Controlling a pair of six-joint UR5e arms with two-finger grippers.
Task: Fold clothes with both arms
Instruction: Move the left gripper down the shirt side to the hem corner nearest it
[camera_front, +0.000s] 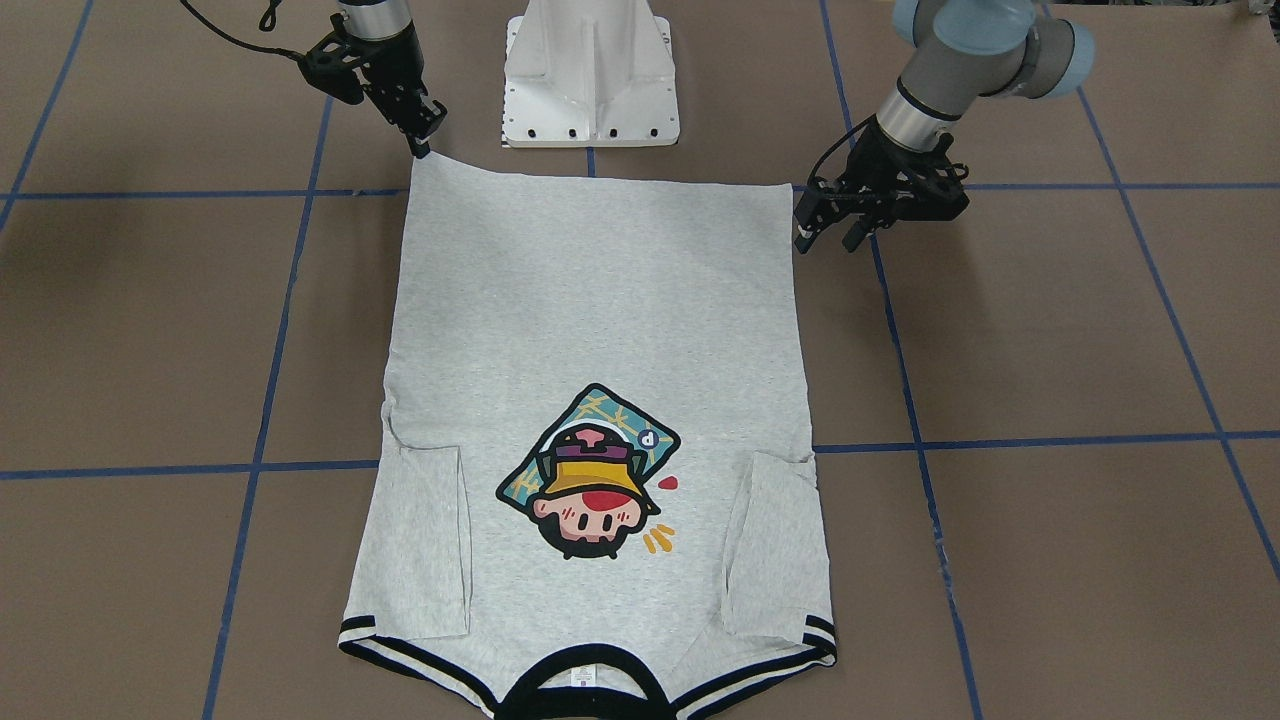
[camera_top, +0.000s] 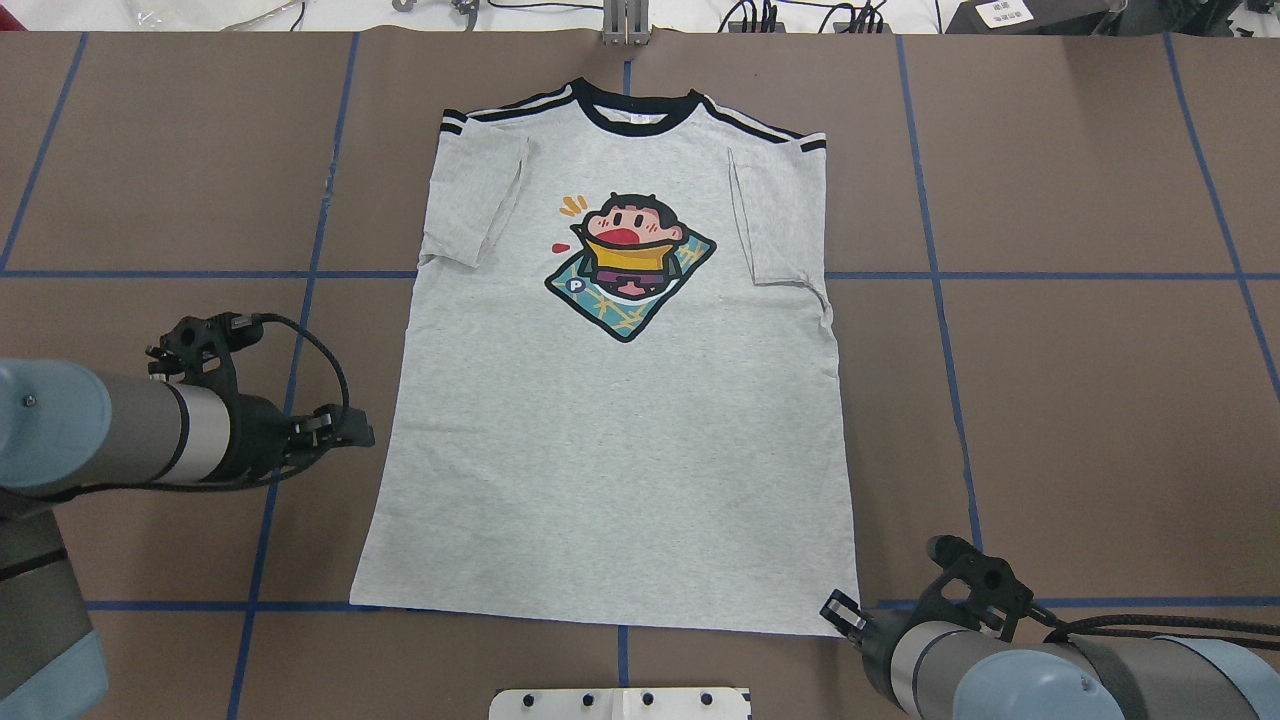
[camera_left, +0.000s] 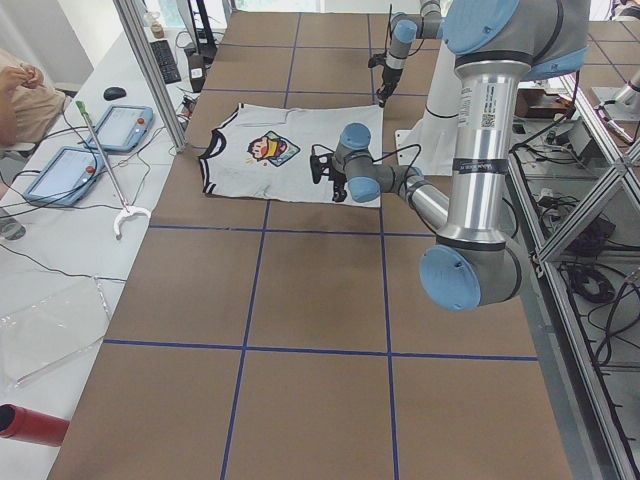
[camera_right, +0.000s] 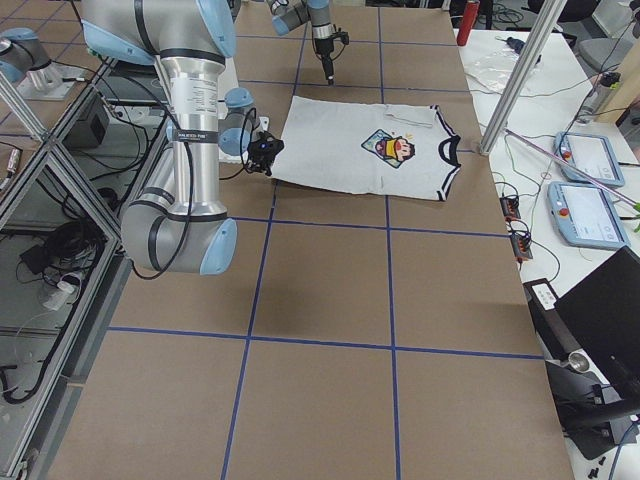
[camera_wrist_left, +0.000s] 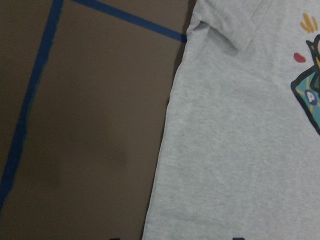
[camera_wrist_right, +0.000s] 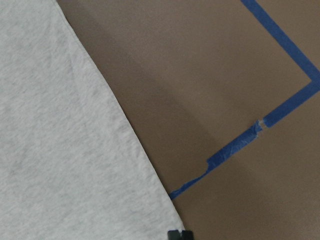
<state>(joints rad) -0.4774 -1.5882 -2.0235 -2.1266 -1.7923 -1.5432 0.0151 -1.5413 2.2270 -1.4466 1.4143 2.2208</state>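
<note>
T-shirt (camera_front: 600, 300) of soft heather-grey knit lay flat, print side up, on the brown matte table (camera_front: 1050, 330) gridded with blue tape lines (camera_front: 1000, 438). In the front-facing view its straight hem lay near the white metal pedestal (camera_front: 590, 70) and its black-and-white striped collar (camera_front: 590, 690) lay on the far side; both short sleeves were folded inward over the front. The right gripper (camera_front: 425, 140) met one hem corner with its jaws looking close together, though whether they pinched cloth could not be told. The left gripper (camera_front: 830, 238) hung just beside the other hem corner with its jaws spread.

In the overhead view, the roughly rectangular body widened slightly toward the hem, and the cartoon print (camera_top: 630, 265) sat below the rounded collar. The left gripper was just off the left side seam and the right gripper was at the near right corner.

In the left wrist view, a smooth side edge ran beside bare table.

In the right wrist view, the pointed hem corner ended at a black fingertip (camera_wrist_right: 180, 234), near a wrinkled tape end.
</note>
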